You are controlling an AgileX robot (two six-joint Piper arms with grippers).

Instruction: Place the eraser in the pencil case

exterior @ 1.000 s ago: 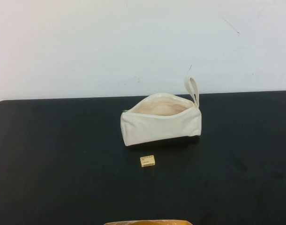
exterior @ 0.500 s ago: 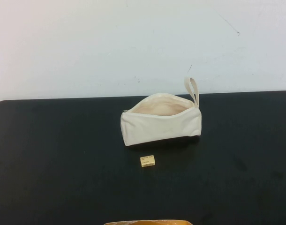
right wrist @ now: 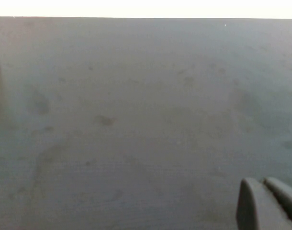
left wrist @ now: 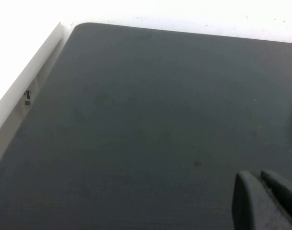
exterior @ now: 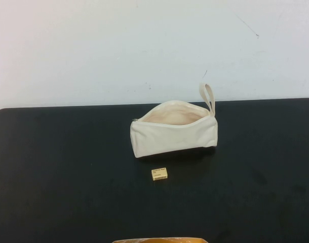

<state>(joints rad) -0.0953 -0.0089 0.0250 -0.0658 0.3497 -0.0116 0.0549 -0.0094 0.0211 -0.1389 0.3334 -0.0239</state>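
The cream pencil case (exterior: 173,132) lies near the middle of the black table, its zip open at the top and its loop strap (exterior: 208,96) standing up at its right end. The small pale-yellow eraser (exterior: 159,174) lies on the table just in front of the case, apart from it. Neither arm shows in the high view. My left gripper (left wrist: 261,178) is shut and empty over bare table near the table's left corner. My right gripper (right wrist: 262,184) is shut and empty over bare table. Neither wrist view shows the eraser or the case.
The black table (exterior: 68,167) ends at a white wall behind. Its left edge and rounded corner show in the left wrist view (left wrist: 64,33). An orange-brown object (exterior: 159,240) peeks in at the front edge of the high view.
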